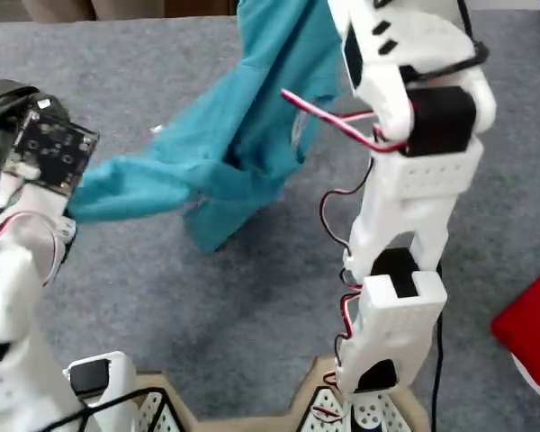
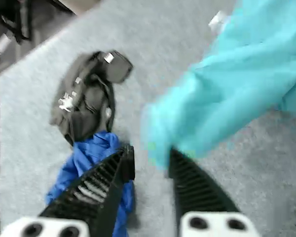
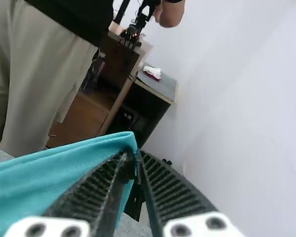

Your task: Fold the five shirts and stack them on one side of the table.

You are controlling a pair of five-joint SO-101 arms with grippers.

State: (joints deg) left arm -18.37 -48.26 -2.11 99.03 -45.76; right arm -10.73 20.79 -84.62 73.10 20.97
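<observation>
We find the teal shirt (image 1: 243,135) off the desk (image 1: 207,315), strung from the upper centre of the high view down to the left edge. The right fingers (image 3: 103,182) are pressed together on its hem, at the top of the tall right arm (image 1: 405,225). We judge this height is meant to let the cloth hang free and open out. The left fingers (image 2: 103,177) stand parted with the shirt's lower end between them, lying against one finger. No firm pinch is evident there. We judge the left arm (image 1: 27,252) is held well above the desk so that the shirt can be stretched flat before folding. A black shirt (image 2: 86,98) and a blue shirt (image 2: 89,163) lie crumpled together on the desk, at the left of the left wrist view. A red cloth (image 1: 531,328) sits at the right edge of the high view. No folded stack is evident, so we rate the task as early. Risk noted: the lower end may slip out.
</observation>
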